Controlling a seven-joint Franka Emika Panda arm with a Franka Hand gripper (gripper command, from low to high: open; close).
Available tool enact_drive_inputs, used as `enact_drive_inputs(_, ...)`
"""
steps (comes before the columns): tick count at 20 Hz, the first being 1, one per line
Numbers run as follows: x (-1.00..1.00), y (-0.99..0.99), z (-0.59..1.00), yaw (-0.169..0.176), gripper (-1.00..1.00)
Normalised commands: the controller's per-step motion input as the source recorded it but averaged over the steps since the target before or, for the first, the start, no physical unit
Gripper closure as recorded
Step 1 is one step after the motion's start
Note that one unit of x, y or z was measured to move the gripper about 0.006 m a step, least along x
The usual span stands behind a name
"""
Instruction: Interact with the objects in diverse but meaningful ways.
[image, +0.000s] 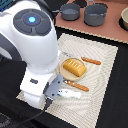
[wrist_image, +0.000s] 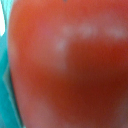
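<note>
A blurred red tomato (wrist_image: 70, 65) fills nearly the whole wrist view, very close to the camera; no fingers show there. In the exterior view the tomato is hidden. My gripper (image: 51, 93) is low over the near left part of the striped cloth (image: 102, 82), and the arm's bulk hides its fingertips. The yellow-orange ridged bread (image: 73, 67) lies on a round wooden plate (image: 64, 70). One brown-handled utensil lies beyond the bread, another (image: 78, 86) in front of it. A small white-and-blue piece (image: 68, 93) lies right beside the gripper.
Two grey pots (image: 70, 12) (image: 96, 14) stand on a brown board (image: 112, 29) at the back. A bowl (image: 124, 19) sits at the exterior view's right edge. The cloth lies on a black tabletop (image: 117, 100). A teal patch (wrist_image: 4, 75) shows beside the tomato.
</note>
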Motion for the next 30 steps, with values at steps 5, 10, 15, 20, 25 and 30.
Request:
enact_drive_inputs(5,-0.34,-0.07,0.14,0.000,1.00)
enact_drive_inputs(10,-0.34,-0.07,0.16,0.000,-1.00)
enact_drive_inputs(15,-0.24,-0.06,0.07,0.000,-1.00)
enact_drive_inputs(20,-0.18,-0.02,0.03,0.000,-1.00)
enact_drive_inputs(25,-0.40,0.00,0.48,0.000,-1.00)
enact_drive_inputs(30,-0.32,0.07,0.94,-0.028,-1.00)
